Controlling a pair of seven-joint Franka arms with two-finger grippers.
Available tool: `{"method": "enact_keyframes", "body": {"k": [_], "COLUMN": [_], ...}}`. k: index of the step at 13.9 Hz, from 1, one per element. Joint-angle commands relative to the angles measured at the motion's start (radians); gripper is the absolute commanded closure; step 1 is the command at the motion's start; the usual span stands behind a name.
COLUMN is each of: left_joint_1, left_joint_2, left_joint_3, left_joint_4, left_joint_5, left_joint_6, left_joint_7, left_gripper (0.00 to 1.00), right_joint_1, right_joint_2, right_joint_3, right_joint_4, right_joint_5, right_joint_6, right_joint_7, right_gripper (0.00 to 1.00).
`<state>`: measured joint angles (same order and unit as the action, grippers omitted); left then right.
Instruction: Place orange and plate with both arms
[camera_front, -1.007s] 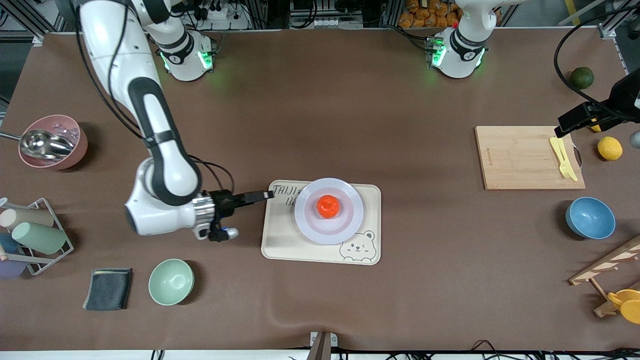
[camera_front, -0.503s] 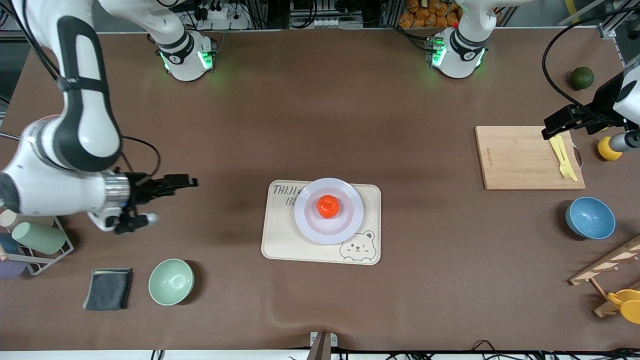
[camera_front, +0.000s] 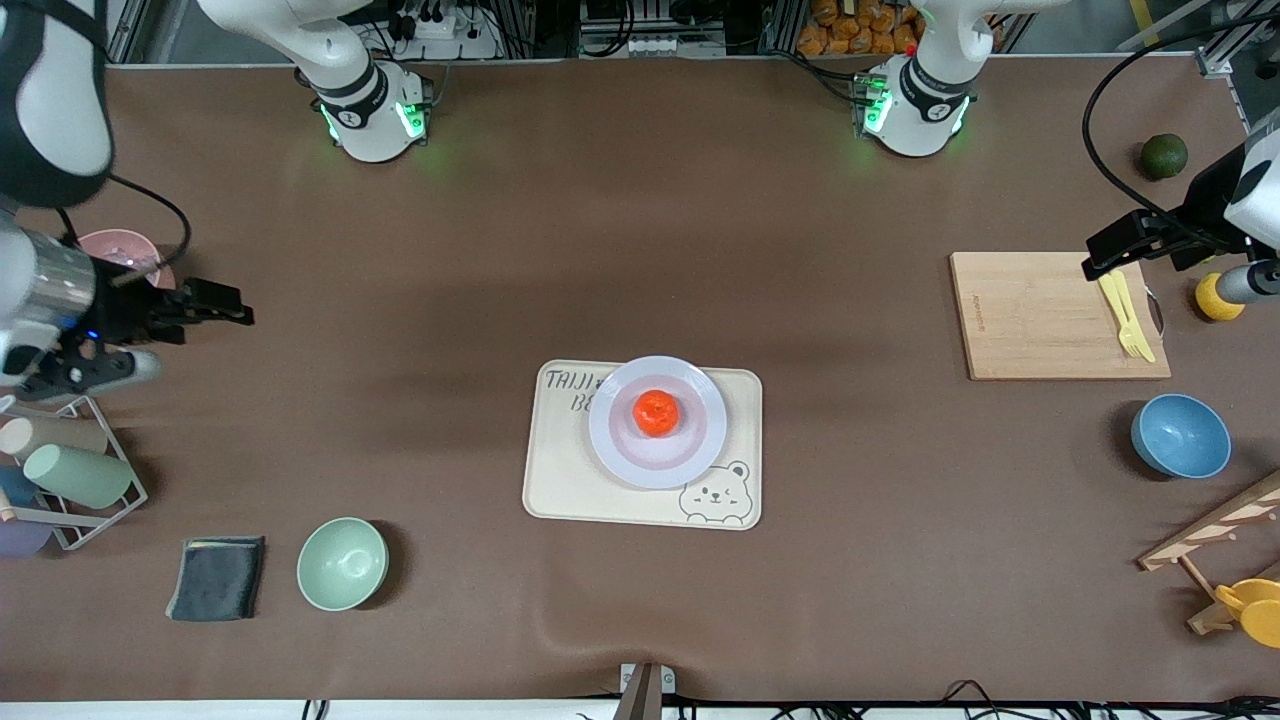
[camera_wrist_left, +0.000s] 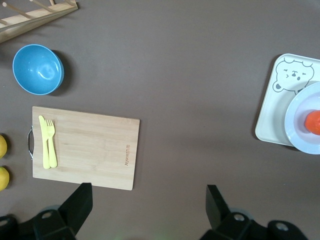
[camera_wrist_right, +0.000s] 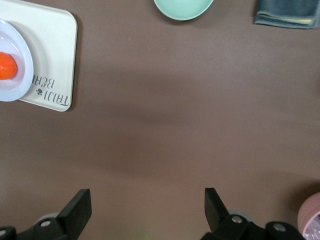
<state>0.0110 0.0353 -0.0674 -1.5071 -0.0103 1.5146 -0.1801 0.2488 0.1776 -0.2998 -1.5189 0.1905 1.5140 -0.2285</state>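
both claws gape empty: right claw (camera_front: 235, 316) at frame's left edge, left claw (camera_front: 1100, 262) at upper right; orange (camera_front: 656, 412) sits on plate (camera_front: 700, 440), centre counter (camera_front: 640, 250).

The red-orange orange (camera_front: 656, 412) sits centred on the pale plate (camera_front: 620, 435).

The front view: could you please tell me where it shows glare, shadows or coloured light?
In the front view, green light from the arm bases tints the table near them; a soft glare spot sits inside the mint bowl; the blue bowl casts a dark shadow toward the tray; the orange on the plate looks oversaturated, its surface detail washed out.
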Motion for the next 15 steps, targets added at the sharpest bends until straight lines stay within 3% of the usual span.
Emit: {"method": "enact_keyframes", "body": {"k": [1,3,11,15], "left_joint_1": [-0.005,-0.002,-0.002,0.001], "left_joint_2": [-0.005,-0.005,-0.005,-0.005], "left_joint_3": [0.012,0.017,0.018,0.029], "left_joint_4": [0.005,0.005,0.033,0.033], "left_joint_5": [0.021,0.02,0.021,0.044], "left_joint_6": [0.006,0.006,-0.044,-0.074], "left_joint_7": [0.02,0.039,0.04,0.04], "left_gripper": [0.0,0.0,0.0,0.0], "right_joint_1": [-0.123,-0.199,-0.223,-0.217], "right_joint_2": [-0.101,-0.163,-0.254,-0.276], "right_joint_3": [0.186,0.278,0.242,0.255], "right_joint_4": [-0.043,-0.062,-0.095,-0.083], "right_joint_5": [-0.125,-0.167,-0.183,-0.241], "right_joint_6": [0.015,0.012,-0.011,-0.023], "right_joint_7": [0.119,0.196,0.325,0.319], "right_gripper": [0.0,0.0,0.0,0.0]}}
